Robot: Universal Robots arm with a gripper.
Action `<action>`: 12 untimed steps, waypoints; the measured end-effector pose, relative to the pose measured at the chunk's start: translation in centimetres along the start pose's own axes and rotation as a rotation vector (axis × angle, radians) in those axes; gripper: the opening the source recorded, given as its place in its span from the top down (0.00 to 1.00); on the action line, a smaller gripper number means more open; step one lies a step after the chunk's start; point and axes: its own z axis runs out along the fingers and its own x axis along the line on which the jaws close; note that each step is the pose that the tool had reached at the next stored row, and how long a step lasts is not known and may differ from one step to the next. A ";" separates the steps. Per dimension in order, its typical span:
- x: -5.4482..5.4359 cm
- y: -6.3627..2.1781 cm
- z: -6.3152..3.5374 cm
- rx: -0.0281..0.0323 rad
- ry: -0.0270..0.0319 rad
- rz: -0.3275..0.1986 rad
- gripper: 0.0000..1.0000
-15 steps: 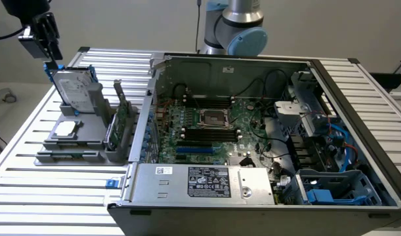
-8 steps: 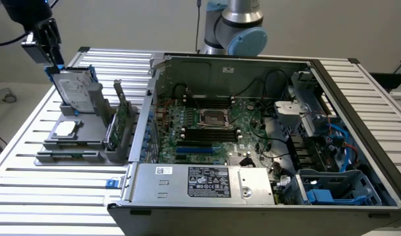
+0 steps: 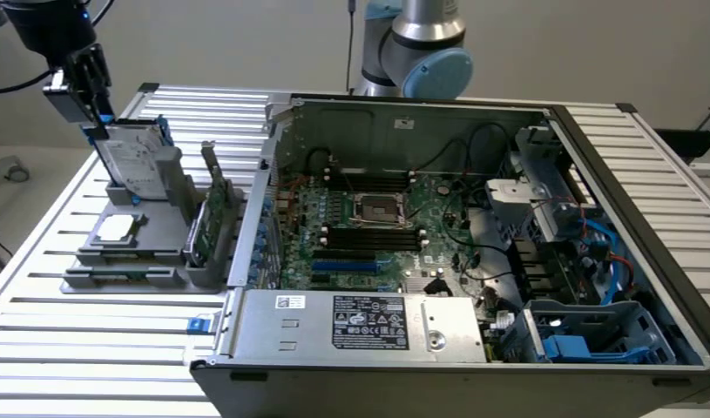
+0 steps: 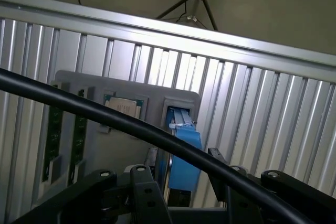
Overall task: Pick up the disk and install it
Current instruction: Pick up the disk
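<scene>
Exterior view: raised position off arm, faces obliquely down across table [image 3: 87, 348]. Mid distance. Open computer case [image 3: 424, 109] central, grey holder [image 3: 134, 257] toward exterior view's left.
Wrist view: close range, looks steeply down past hand [image 4: 181, 203] onto holder.
Shared: holder, upright disk [image 3: 139, 161], slatted table top.

No print can be read. The black label [image 3: 370, 322] and small white sticker [image 3: 288, 301] on the power supply cover [image 3: 273, 340], and the white label [image 3: 131, 157] on the disk [image 3: 152, 178], are too fine to make out.
</scene>
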 end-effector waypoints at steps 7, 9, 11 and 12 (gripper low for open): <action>0.0 0.01 0.69 -0.0016 -0.0004 0.048 0.49; 0.0 0.02 0.72 -0.0019 -0.0005 0.053 0.49; 0.0 0.01 0.76 -0.0016 -0.0006 0.054 0.49; 0.0 0.01 0.77 -0.0018 -0.0006 0.054 0.49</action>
